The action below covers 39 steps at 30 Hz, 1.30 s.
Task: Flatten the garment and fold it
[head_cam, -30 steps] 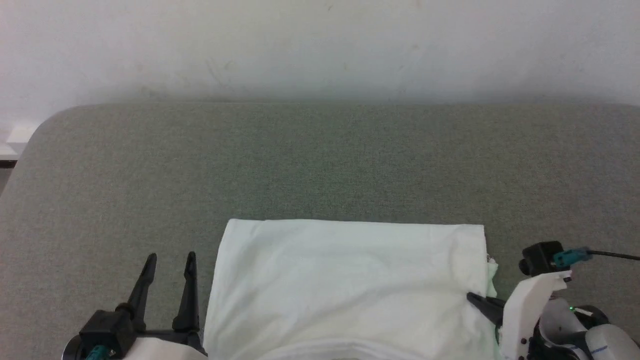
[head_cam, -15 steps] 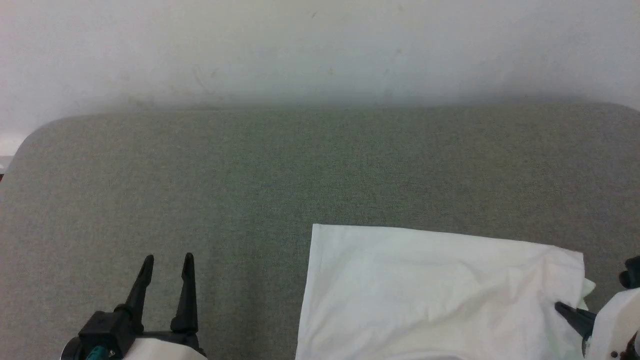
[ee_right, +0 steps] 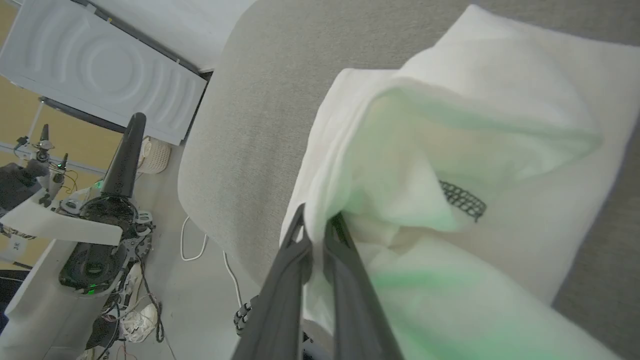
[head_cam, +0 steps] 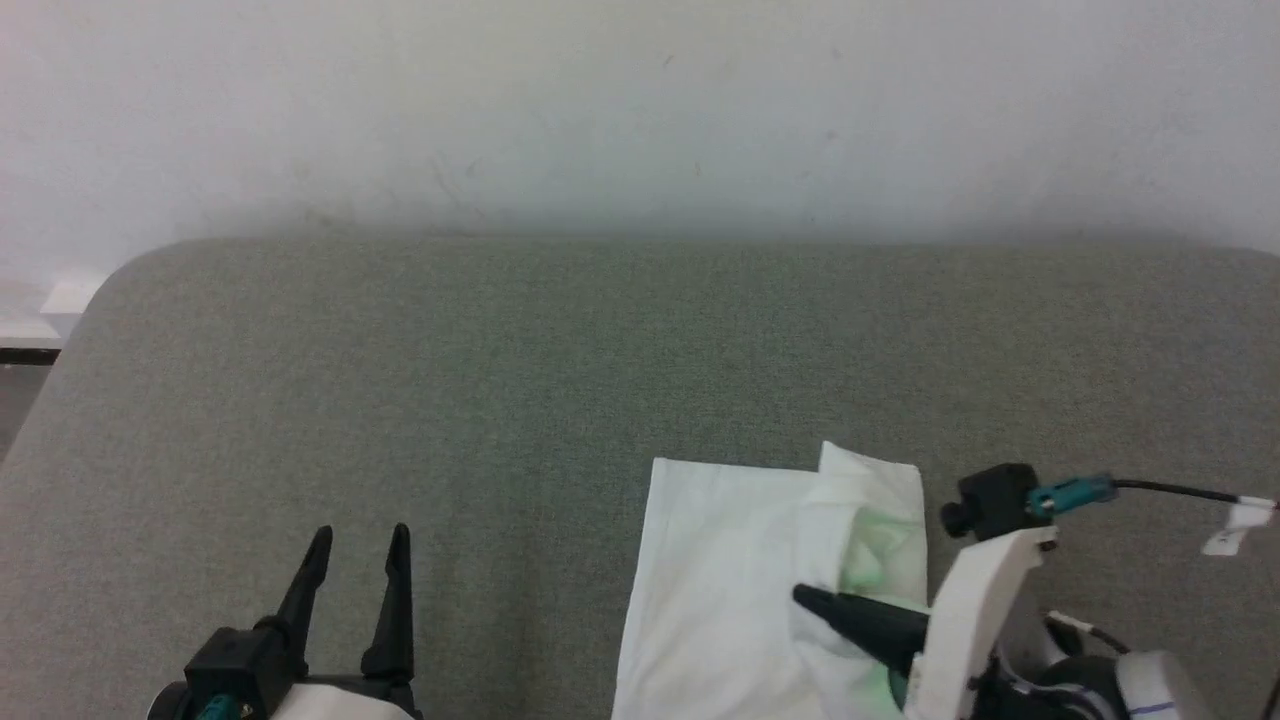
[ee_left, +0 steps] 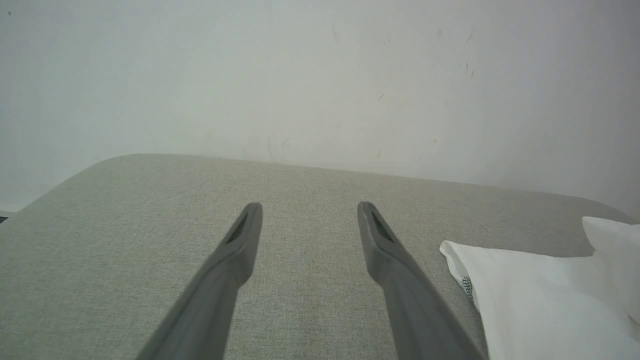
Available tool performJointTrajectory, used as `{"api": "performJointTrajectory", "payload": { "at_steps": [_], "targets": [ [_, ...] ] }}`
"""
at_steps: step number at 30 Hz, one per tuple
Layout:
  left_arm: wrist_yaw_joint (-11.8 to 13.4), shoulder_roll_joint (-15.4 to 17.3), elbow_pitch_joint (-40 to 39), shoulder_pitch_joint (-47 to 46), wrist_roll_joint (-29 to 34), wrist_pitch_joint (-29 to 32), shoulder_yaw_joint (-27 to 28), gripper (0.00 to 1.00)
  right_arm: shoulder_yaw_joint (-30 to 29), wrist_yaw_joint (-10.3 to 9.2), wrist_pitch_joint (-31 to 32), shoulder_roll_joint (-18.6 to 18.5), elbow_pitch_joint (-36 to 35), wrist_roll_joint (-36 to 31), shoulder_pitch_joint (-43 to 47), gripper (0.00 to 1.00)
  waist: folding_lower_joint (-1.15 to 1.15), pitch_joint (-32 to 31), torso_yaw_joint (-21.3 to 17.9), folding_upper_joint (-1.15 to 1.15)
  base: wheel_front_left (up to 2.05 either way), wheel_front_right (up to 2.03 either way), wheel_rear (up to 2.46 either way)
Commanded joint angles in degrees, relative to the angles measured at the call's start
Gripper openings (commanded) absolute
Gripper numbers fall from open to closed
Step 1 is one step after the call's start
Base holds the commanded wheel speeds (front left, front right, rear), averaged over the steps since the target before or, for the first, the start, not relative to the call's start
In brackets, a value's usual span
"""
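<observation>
- The garment (head_cam: pixel 720 580), plain white cloth, lies on the grey padded surface (head_cam: pixel 500 380) at about 5 o'clock in the head view, running off the bottom edge.
- Its right-hand part is raised and doubled over towards 9 o'clock. It forms a puffed pocket with a greenish tinge inside.
- The right gripper (head_cam: pixel 803 598) comes in from 4 o'clock with its dark fingers pointing to 10 o'clock. They are clenched on an edge of that raised flap.
- In the right wrist view, the right gripper (ee_right: pixel 317 220) has a thin layer of the garment (ee_right: pixel 500 125) pinched between its two fingers.
- The only marking on the cloth there is a short strip of dark zigzag stitching (ee_right: pixel 462 200) at 3 o'clock from the fingertips. It carries no lettering.
- The left gripper (head_cam: pixel 360 535) sits at 7 o'clock in the head view, its fingers spread and holding nothing, well apart from the cloth.
- In the left wrist view, the left gripper (ee_left: pixel 307 207) hovers over bare surface. The garment (ee_left: pixel 540 295) is at 4 o'clock, and a bit of the same stitching (ee_left: pixel 467 287) shows at its near corner.
- A small white tag (head_cam: pixel 1235 525) hangs on the right wrist's cable, and any print on it is too small to read.
</observation>
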Motion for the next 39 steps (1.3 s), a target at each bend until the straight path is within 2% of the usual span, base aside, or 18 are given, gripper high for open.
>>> {"api": "performJointTrajectory", "payload": {
  "at_steps": [1, 5, 6, 7, 8, 9, 15, 21, 24, 27, 30, 34, 39],
  "targets": [
    [-0.44, 0.00, 0.34, -0.72, 0.00, -0.27, -0.34, 1.00, 1.88, -0.04, -0.81, 1.09, 1.52, 0.42, -1.12, 0.00, 0.00, -0.27, 1.16, 0.01, 0.00, 0.00, 0.00],
    [-0.60, 0.04, 0.67, -1.25, -0.06, -0.27, -0.73, 1.00, 5.77, -0.04, -3.71, 2.68, 5.44, 0.06, -2.67, 0.00, 0.00, -0.03, 2.38, 0.01, 0.00, 0.00, 0.00],
    [-0.66, 0.00, 0.82, -1.63, -0.13, -0.27, -0.93, 1.00, 7.57, -0.04, -6.62, 3.22, 8.30, -1.04, -3.93, 0.00, 0.00, 0.38, 3.01, 0.01, 0.00, 0.00, 0.00],
    [-0.67, -0.04, 0.87, -1.83, -0.17, -0.27, -0.99, 1.00, 8.42, -0.04, -7.94, 3.41, 9.89, -1.49, -4.51, 0.11, 0.00, 0.55, 3.23, 0.01, 0.00, 0.00, 0.00],
    [-0.67, -0.08, 0.92, -1.95, -0.19, -0.27, -1.02, 1.00, 9.40, -0.04, -8.98, 3.54, 11.49, -2.01, -5.08, 0.42, 0.00, 0.72, 3.37, 0.01, 0.00, 0.00, 0.00],
    [-0.63, -0.15, 0.93, -2.06, -0.22, -0.27, -1.02, 1.00, 10.45, -0.04, -10.22, 3.63, 12.63, -2.56, -5.80, 1.00, 0.00, 0.98, 3.49, 0.01, 0.00, 0.00, 0.00],
    [-0.30, -0.48, 1.01, -2.30, -0.23, -0.27, -0.52, 1.00, 15.97, -0.04, -15.44, 3.23, 13.98, -2.99, -9.17, 1.00, 0.00, 1.90, 3.07, 0.01, 0.00, 0.00, 0.00],
    [0.11, -0.59, 1.13, -2.05, 0.00, -0.27, 0.37, 1.00, 22.85, -0.04, -21.69, -2.87, 6.31, -5.81, -12.13, 1.00, 0.00, 1.77, 1.48, 0.01, 0.00, 0.00, 0.00],
    [0.61, -0.60, 1.16, -2.05, 0.49, -0.27, 0.74, 1.00, 22.23, -0.04, -27.60, -6.20, 1.92, -10.50, -12.35, 1.00, 0.00, 1.42, 0.61, 0.01, 0.00, 0.00, 0.00],
    [1.01, -0.74, 0.82, -1.91, 0.81, -0.27, 1.16, 1.00, 17.04, -0.04, -34.81, -7.99, -0.80, -18.58, -10.70, 1.00, 0.00, 1.14, -0.26, 0.01, 0.00, 0.00, 0.00],
    [1.29, -0.83, 0.38, -1.51, 1.03, -0.27, 1.62, 1.00, 9.74, -0.04, -40.27, -7.36, -2.88, -25.57, -6.92, 1.00, 0.00, 0.77, -1.10, 0.01, 0.00, 0.00, 0.00],
    [1.64, -0.96, -0.07, -0.94, 1.33, -0.27, 2.15, 1.00, 0.19, -0.04, -44.35, -6.04, -5.49, -31.41, -1.33, 1.00, 0.00, 0.29, -2.12, 0.01, 0.00, 0.00, 0.00],
    [1.74, -1.00, -0.08, -0.52, 1.67, -0.27, 2.49, 1.00, -9.51, -0.04, -46.42, -4.36, -8.07, -34.46, 4.81, 1.00, 0.00, -0.41, -3.16, 0.01, 0.00, 0.00, 0.00]
  ]
}}
